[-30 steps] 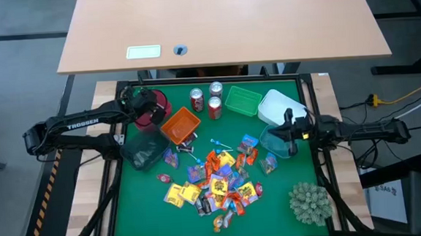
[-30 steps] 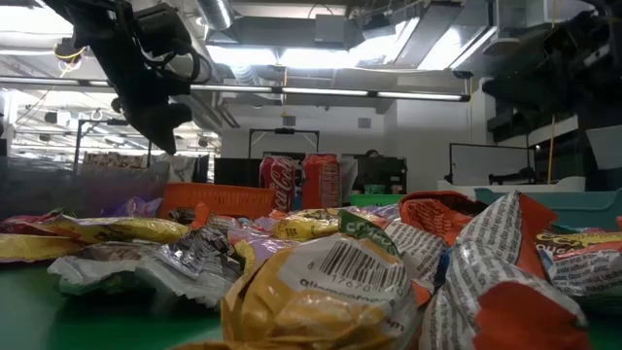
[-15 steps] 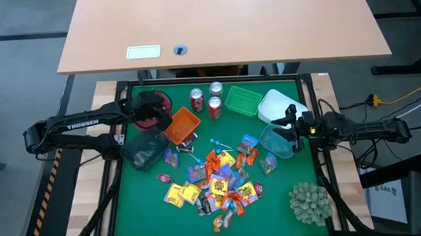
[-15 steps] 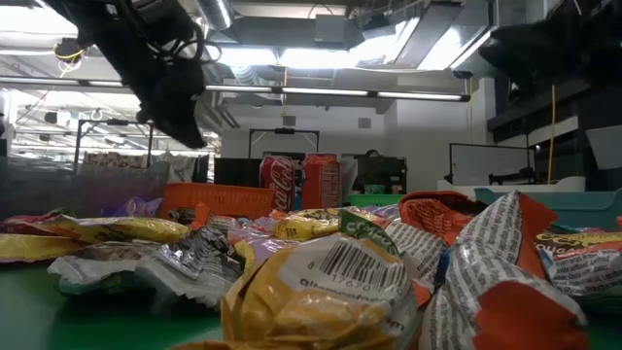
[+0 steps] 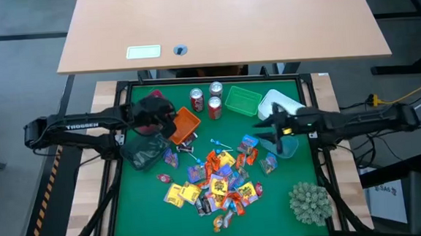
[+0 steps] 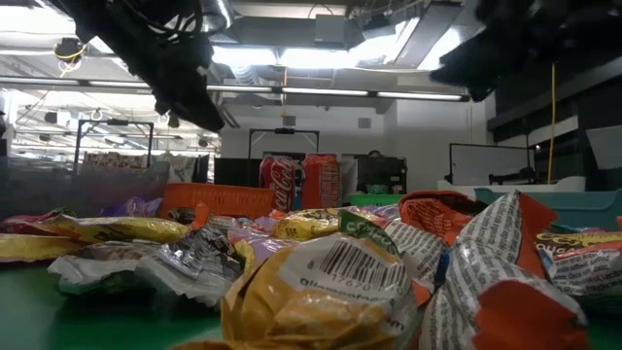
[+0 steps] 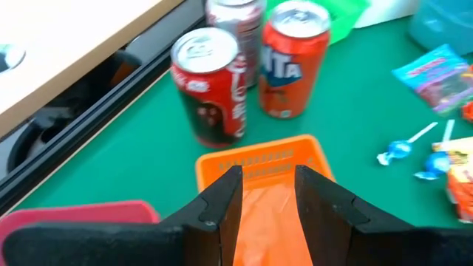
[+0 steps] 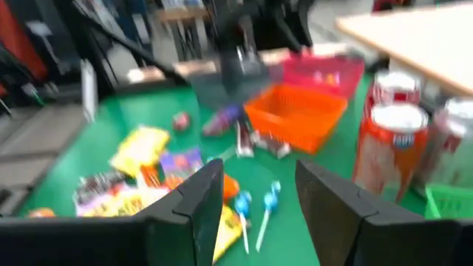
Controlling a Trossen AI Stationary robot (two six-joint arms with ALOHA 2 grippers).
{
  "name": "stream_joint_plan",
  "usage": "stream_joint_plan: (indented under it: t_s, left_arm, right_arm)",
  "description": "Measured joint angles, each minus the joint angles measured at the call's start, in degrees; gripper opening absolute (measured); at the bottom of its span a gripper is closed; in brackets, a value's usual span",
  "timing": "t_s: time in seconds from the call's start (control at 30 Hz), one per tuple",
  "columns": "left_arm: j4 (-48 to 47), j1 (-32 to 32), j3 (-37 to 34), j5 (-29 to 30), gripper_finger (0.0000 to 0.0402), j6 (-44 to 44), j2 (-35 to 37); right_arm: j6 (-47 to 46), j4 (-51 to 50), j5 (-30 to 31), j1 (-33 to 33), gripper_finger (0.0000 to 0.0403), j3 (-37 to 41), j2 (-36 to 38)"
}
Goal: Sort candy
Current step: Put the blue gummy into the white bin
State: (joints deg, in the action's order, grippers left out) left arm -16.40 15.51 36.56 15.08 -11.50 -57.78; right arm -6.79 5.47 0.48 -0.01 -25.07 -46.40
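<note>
The candy lies in a loose heap of small bright wrappers on the green mat, with blue-headed lollipops at its far edge. My left gripper hovers open above the orange basket; only the basket's orange inside shows between its fingers. My right gripper is open and empty. It reaches in from the table's right, beside the teal bin, and points toward the heap and the lollipops. In the high view, the left gripper and the right gripper stand on either side of the heap's far end.
A red bin and a dark bin stand at the left. A green basket and a white bin stand at the back right. Three soda cans stand behind the orange basket. A spiky plant ball sits near right.
My left gripper has gone toward the table's right edge, from above the red bin to above the orange basket. My right gripper has risen from the teal bin and gone toward the table's left edge, toward the heap.
</note>
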Motion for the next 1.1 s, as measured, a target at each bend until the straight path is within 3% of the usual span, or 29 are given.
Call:
stream_joint_plan:
  t_s: [0.47,1.1]
  left_arm:
    - [0.8,-4.3,0.0,0.3,0.0115,-0.1,0.0]
    - [3.0,-5.6,0.0,0.3,0.0115,-0.4,0.0]
  right_arm:
    - [3.0,-18.3,0.2,0.0,0.017,-14.1,-24.8]
    - [4.2,-19.3,0.5,0.0,0.017,-14.4,-38.5]
